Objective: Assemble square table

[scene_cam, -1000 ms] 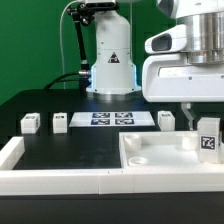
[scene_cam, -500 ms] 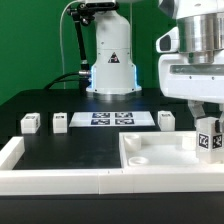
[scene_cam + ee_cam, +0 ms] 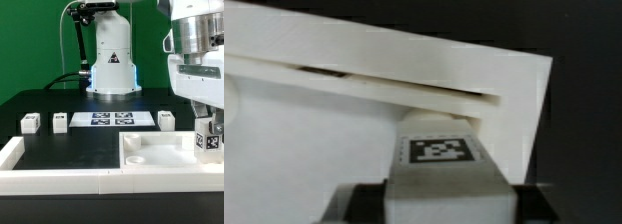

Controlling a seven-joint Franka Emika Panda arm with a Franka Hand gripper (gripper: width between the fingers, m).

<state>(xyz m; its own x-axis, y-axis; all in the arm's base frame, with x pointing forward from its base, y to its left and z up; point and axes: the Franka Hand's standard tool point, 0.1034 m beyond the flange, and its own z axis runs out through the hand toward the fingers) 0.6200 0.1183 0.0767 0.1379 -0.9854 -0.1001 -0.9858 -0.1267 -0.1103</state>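
Here the tool (image 3: 207, 127) is clamped on a small white plastic leg post with a black-and-white tag (image 3: 208, 142). It turns the upright post at the exterior view's right, in the near right corner of the large white plastic square slab (image 3: 150, 158). The post's foot already touches the slab.

The step in hand looks like seating this leg in that corner. To do it well, I judge, the post should be held plumb, centred in the corner's seat, and turned slowly. A firm grip matters, since a slip between the fingers could tilt the post and jam it. In the wrist view the leg post (image 3: 441, 150) stands close to a raised edge of the slab (image 3: 331, 130), so any sideways correction is probably small.

The slab is tray-like, with a shallow sunken floor and raised corners. It lies flat at the front right of the black tabletop (image 3: 60, 145), just behind the long low white wall (image 3: 50, 178), and no leg stands fitted on it yet. A loose left post (image 3: 30, 123) and a second post (image 3: 60, 122) wait well apart from it. A third post (image 3: 166, 120) stands to the right of the marker board (image 3: 110, 119).
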